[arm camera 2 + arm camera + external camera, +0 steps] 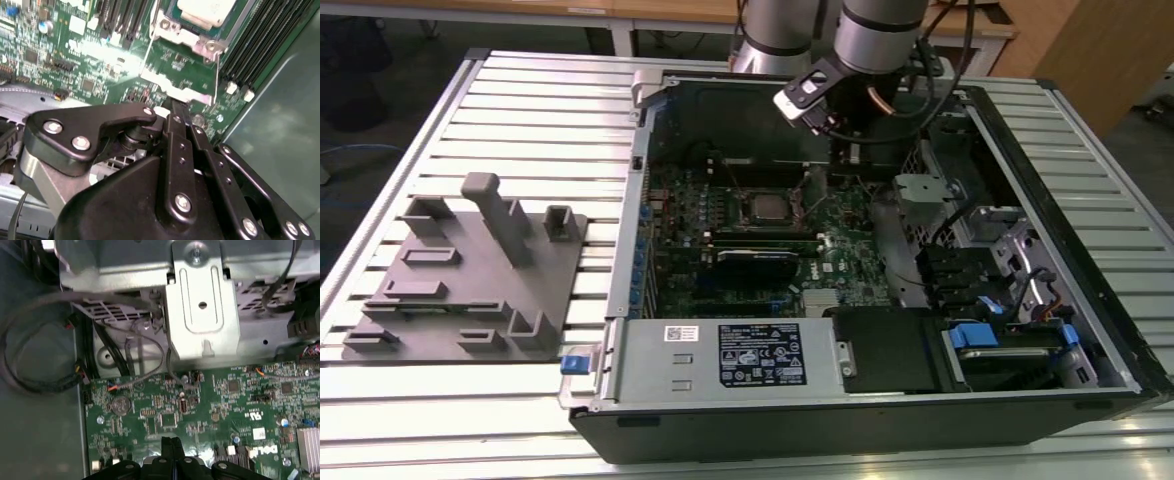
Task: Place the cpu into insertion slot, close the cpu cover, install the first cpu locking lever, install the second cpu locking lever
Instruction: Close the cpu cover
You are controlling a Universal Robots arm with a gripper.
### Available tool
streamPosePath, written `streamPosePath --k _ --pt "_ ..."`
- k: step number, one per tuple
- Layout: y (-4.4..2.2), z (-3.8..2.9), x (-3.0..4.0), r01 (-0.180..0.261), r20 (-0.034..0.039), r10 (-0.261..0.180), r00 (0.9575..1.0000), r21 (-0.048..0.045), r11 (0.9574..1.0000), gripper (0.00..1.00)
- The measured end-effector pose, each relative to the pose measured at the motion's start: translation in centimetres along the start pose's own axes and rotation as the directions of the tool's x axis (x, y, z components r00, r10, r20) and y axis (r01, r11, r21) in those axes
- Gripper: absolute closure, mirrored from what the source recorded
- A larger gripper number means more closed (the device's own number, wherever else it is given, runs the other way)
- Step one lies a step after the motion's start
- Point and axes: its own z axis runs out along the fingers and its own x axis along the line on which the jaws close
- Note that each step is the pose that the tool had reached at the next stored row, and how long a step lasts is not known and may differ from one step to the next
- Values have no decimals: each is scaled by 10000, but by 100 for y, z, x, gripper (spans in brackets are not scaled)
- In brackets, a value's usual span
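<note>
The cpu (766, 208) lies with its dull silver top up in the insertion slot (769, 222) in the middle of the green board. In the second wrist view the cpu (206, 10) has the silver cpu cover (189, 39) lying flat around it, and two thin wire levers (216, 75) run beside the socket. My gripper (176, 107) hovers over the board a short way from the socket, its black fingers shut together on nothing. In the first wrist view the gripper (171, 442) points at the board's edge.
The open computer case (1067, 200) stands on a slatted table (534, 110). Black memory slots (260, 45) flank the socket. A silver bracket (200, 305), drive cages and loose cables (45, 365) crowd the side near my arm (874, 40). A grey fixture (467, 270) sits at the exterior view's left.
</note>
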Motion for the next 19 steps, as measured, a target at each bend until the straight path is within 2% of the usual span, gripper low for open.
streamPosePath --k 5,8,12,13,19 --pt "-156 -6 -18 1 -16 -1 10000 -144 9999 90" --pt "-272 -9 -31 -1 -31 0 10000 -254 9997 90" --pt "-416 -14 -47 -5 -40 4 10000 -347 9994 90" --pt "-434 -14 -48 -6 -40 4 10000 -356 9994 90" --pt "-436 -14 -49 -9 -39 8 10000 -357 9994 90"
